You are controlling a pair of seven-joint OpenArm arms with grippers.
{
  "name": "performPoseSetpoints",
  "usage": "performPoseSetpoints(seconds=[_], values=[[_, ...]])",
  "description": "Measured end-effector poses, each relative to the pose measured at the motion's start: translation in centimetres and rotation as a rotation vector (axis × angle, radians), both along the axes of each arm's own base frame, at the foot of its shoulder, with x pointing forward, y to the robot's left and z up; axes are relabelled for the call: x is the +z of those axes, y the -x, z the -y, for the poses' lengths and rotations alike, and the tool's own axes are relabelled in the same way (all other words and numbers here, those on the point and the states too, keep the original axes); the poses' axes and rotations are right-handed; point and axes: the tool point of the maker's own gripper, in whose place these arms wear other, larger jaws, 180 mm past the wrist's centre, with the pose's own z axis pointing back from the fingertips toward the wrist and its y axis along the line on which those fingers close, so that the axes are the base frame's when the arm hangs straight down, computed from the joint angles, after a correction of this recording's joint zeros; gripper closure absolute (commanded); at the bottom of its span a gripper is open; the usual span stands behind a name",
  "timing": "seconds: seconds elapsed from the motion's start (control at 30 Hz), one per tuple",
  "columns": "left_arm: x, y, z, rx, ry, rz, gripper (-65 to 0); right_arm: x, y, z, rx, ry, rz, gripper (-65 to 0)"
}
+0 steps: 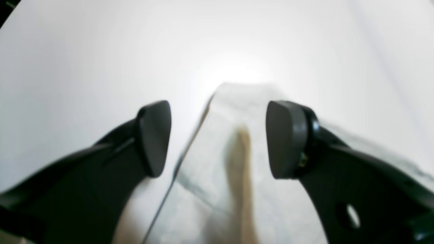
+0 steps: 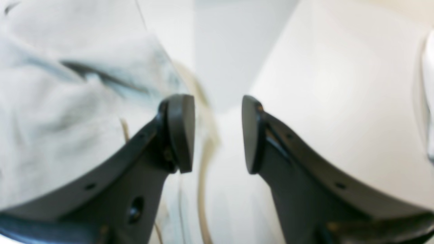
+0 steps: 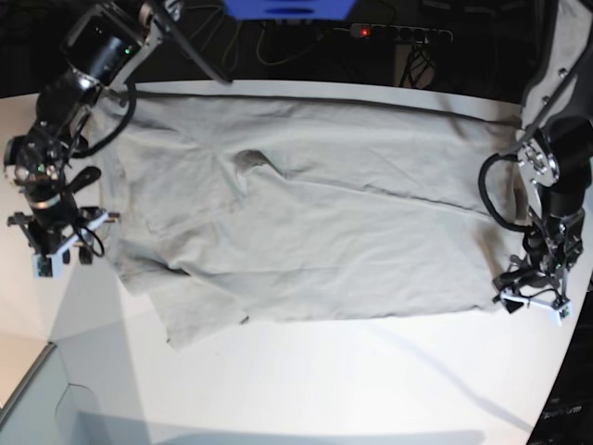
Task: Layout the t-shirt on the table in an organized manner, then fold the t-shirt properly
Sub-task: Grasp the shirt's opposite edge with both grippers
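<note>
The light grey-beige t-shirt (image 3: 306,213) lies spread and wrinkled across the white table (image 3: 352,380). My left gripper (image 3: 532,303) is open just off the shirt's near right corner. In the left wrist view the gripper (image 1: 218,139) hangs above that corner of the shirt (image 1: 237,112), with cloth showing between the two dark fingers (image 1: 154,139). My right gripper (image 3: 67,246) is open beside the shirt's left edge. In the right wrist view the gripper (image 2: 217,134) holds nothing; the shirt (image 2: 67,101) lies to its left and bare table (image 2: 339,101) to its right.
A small raised fold (image 3: 255,159) sits in the shirt's upper middle. A sleeve flap (image 3: 195,320) sticks out at the near left. A power strip (image 3: 398,32) and cables lie behind the table. The table's curved edge runs close by the left gripper on the right.
</note>
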Motion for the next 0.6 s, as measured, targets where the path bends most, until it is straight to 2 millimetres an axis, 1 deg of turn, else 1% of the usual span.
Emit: performPoseSetpoints(seconds=[0.13, 0.2, 0.27, 0.33, 0.4, 0.5, 0.6], values=[[-0.4, 0.0, 0.7, -0.012, 0.005, -0.007, -42.3, -0.6, -1.9, -0.8, 0.019, -0.049, 0.003, -23.3], [-0.5, 0.0, 0.8, -0.011, 0.009, -0.008, -42.3, -1.7, -2.4, -1.1, 0.042, -0.06, -0.031, -23.3], [-1.0, 0.6, 0.7, -0.006, 0.006, -0.013, -42.3, -3.0, -2.8, -1.7, 0.079, -0.067, -0.075, -23.3], [-2.1, 1.7, 0.8, -0.015, 0.002, -0.046, -42.3, -3.8, -3.6, -2.8, 0.128, -0.069, -0.107, -23.3], [-3.0, 2.4, 1.1, -0.017, 0.01, -0.068, -42.3, -3.9, -4.7, -3.5, 0.164, -0.077, -0.113, -23.3], [-2.6, 2.0, 1.0, -0.015, 0.007, -0.058, -42.3, -4.0, -6.4, -3.6, 0.199, -0.076, -0.13, -23.3], [-3.0, 2.4, 1.1, -0.017, 0.011, -0.059, -42.2, -4.0, -7.8, -3.6, 0.214, -0.093, -0.142, -23.3]])
